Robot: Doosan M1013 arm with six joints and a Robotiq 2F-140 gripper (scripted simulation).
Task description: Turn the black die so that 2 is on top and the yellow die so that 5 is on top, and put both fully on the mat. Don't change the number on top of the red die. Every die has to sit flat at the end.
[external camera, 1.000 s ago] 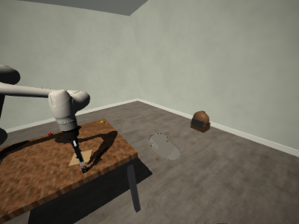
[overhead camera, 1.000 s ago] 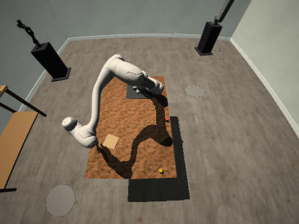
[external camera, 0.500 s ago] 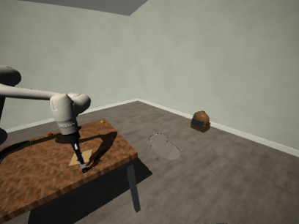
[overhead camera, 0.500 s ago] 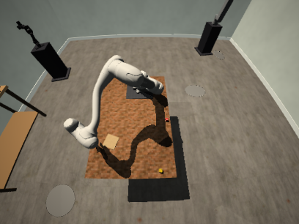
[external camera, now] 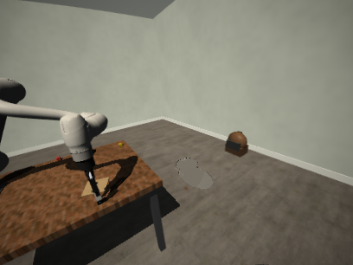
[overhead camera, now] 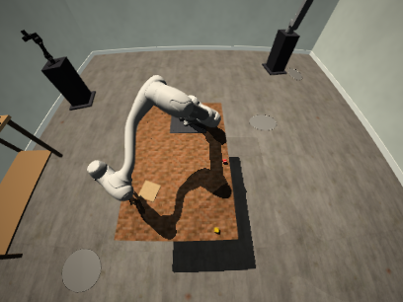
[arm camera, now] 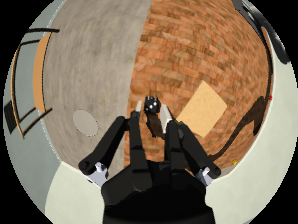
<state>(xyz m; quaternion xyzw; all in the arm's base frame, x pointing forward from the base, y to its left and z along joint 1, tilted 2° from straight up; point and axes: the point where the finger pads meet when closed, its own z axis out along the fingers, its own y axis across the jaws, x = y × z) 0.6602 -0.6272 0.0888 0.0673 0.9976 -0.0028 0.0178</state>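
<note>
Gripper (overhead camera: 133, 199) (external camera: 99, 202) (arm camera: 151, 108) points down over the near-left side of the table (overhead camera: 173, 153) (external camera: 26, 216) (arm camera: 180, 50), fingers partly open and gripping nothing as far as the wrist view shows. Black die (arm camera: 152, 105) sits between the fingertips there, a little toward 12 o'clock, with a gap visible on each side. That alignment is what the coming move turns on: the fingers look set to close across it from 9 and 3 o'clock, though I cannot tell whether they are low enough. Its top number is too small to read.

Mat (overhead camera: 149, 190) (external camera: 103, 184) (arm camera: 202, 107) lies near, at 3 o'clock in the wrist view, and neither die to be placed is on it. Farther out in the top view, yellow die (overhead camera: 216, 230) (external camera: 121, 145) (arm camera: 234, 162) lies between 3 and 4 o'clock, red die (overhead camera: 225, 162) (external camera: 59, 158) (arm camera: 270, 97) between 2 and 3; red is best left alone.
</note>
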